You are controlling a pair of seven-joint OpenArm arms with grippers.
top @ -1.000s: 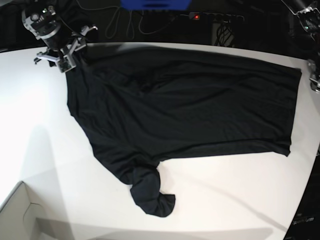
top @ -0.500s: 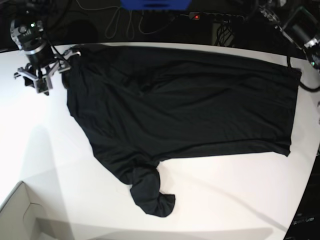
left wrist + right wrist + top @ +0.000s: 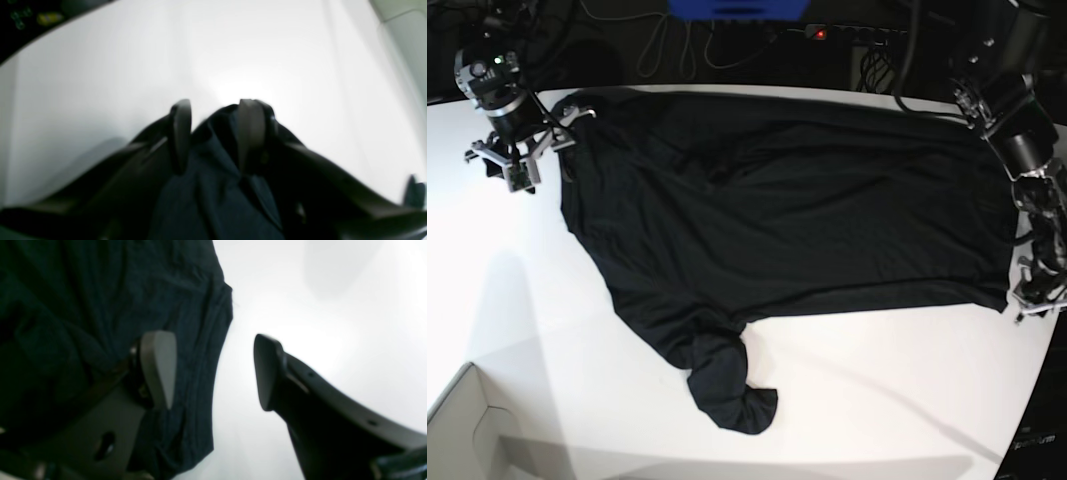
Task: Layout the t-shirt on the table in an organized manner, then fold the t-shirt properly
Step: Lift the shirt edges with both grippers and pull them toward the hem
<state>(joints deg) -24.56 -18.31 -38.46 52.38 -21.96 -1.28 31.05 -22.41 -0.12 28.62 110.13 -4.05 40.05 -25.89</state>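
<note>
White table (image 3: 847,400) fills most of the base view, dark clutter and cables behind its far edge, pale box corner (image 3: 467,425) cut off at the bottom left.

Left gripper (image 3: 213,133): fingers (image 3: 180,133) narrow, the t-shirt (image 3: 787,220) lying on the table below them in the left wrist view. Very blurred, but dark cloth can be made out below both fingers. In the base view this gripper (image 3: 1039,285) sits at the shirt's lower right corner by the table edge, partly cut off by the frame.

Right gripper (image 3: 213,370): fingers (image 3: 158,366) part open, the shirt's edge and bare table seen between them. One finger is over the shirt's edge (image 3: 166,300), the other over white surface; whether the pad touches the cloth cannot be told. In the base view it (image 3: 515,160) hovers at the far left corner, just beside the shirt's upper left corner.

Shirt lies mostly spread across the middle and far part of the table, wrinkled in the upper centre. Right side edge fairly straight. Lower left part tapers into a bunched, twisted lump (image 3: 727,385) near the front, likely a sleeve, but what it is cannot be told. Other sleeve and collar not distinguishable in the black cloth.
</note>
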